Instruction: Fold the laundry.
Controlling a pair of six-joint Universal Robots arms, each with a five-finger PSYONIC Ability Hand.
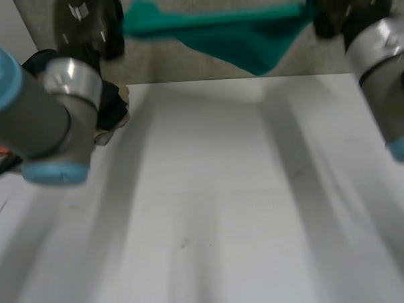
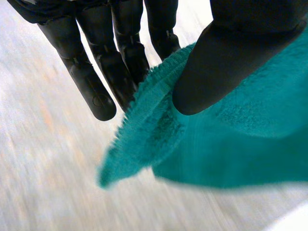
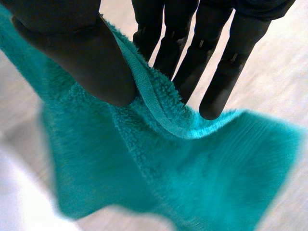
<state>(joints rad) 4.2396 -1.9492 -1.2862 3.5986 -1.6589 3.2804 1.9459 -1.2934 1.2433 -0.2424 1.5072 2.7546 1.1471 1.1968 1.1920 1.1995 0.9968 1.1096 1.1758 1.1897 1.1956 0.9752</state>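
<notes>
We see the teal towel (image 1: 240, 32) held up in the air between the two hands, over the far edge of the white table (image 1: 211, 205). In the head view it is stretched along its upper edge from one hand to the other. Its middle sags into a loose point that hangs just above the table's far rim.

The left hand (image 2: 219, 60) is clamped on the towel's left end. In its wrist view the thumb presses the terry cloth against the straight fingers (image 2: 91, 86), and a fuzzy corner pokes out beside the fingertips. The rest of the cloth falls away under the thumb.

The right hand (image 3: 79, 57) is clamped on the towel's right end in the same way. Its thumb lies on the near side of the cloth and its straight fingers (image 3: 216, 77) on the far side. The towel's hemmed edge runs between them, and the cloth drapes down below in soft folds.

The left arm (image 1: 43, 115) reaches along the table's left side and the right arm (image 1: 386, 76) along its right side. Both hands are raised to about the same height.
</notes>
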